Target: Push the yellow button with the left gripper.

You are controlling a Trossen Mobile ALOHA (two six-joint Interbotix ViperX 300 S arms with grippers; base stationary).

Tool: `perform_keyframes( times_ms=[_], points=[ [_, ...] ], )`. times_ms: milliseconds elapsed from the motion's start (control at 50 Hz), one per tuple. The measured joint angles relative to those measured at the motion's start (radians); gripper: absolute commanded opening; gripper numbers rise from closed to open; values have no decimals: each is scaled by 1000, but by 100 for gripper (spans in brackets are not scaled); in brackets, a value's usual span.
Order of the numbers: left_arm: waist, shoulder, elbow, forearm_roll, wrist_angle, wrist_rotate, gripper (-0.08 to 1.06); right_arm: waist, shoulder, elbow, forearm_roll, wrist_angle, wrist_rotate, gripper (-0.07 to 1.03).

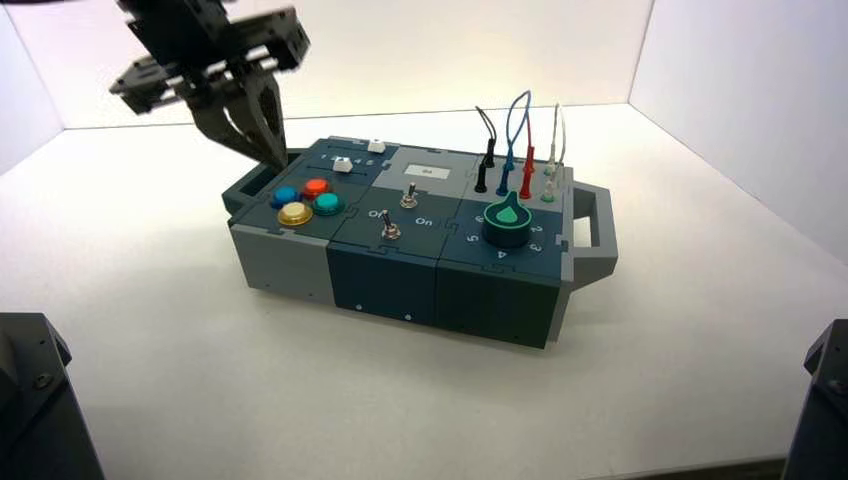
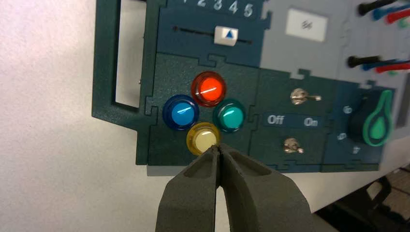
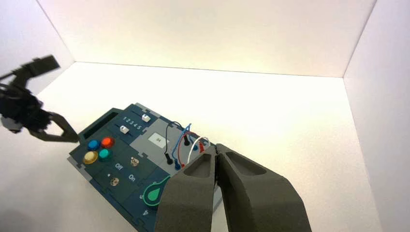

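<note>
Dark blocky robot bases [image 1: 45, 400] at tabletop's [image 1: 200, 350] near left and near right corners. Box [image 1: 400, 240] sits toward the far edge. Yellow dome button [image 1: 295, 213], gold rim, by the box top's near left corner; orange-red [image 1: 316, 187], blue [image 1: 285, 196], teal-green [image 1: 328, 204] buttons beside it. Left tool [image 1: 275, 167] above the box's left side, clenched, nothing between its fingers, tips apart from the yellow dome button. Right tool [image 3: 217, 146] clenched, empty, idle off the box's knob end.
</note>
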Motion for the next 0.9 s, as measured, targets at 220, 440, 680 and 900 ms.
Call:
perform_keyframes(
  times_ms=[220,440,680,900],
  points=[
    [-14,41,-8,0,-2,11,-3,0,0,0,0,0,0,-2],
    [-31,63,-8,-2,2,11,-3,0,0,0,-2,0,2,-2],
    [-34,84,-9,-3,3,14,-3,0,0,0,-2,0,2,-2],
    [-34,144,-17,-2,2,34,-3,0,0,2,-2,0,2,-2]
  ],
)
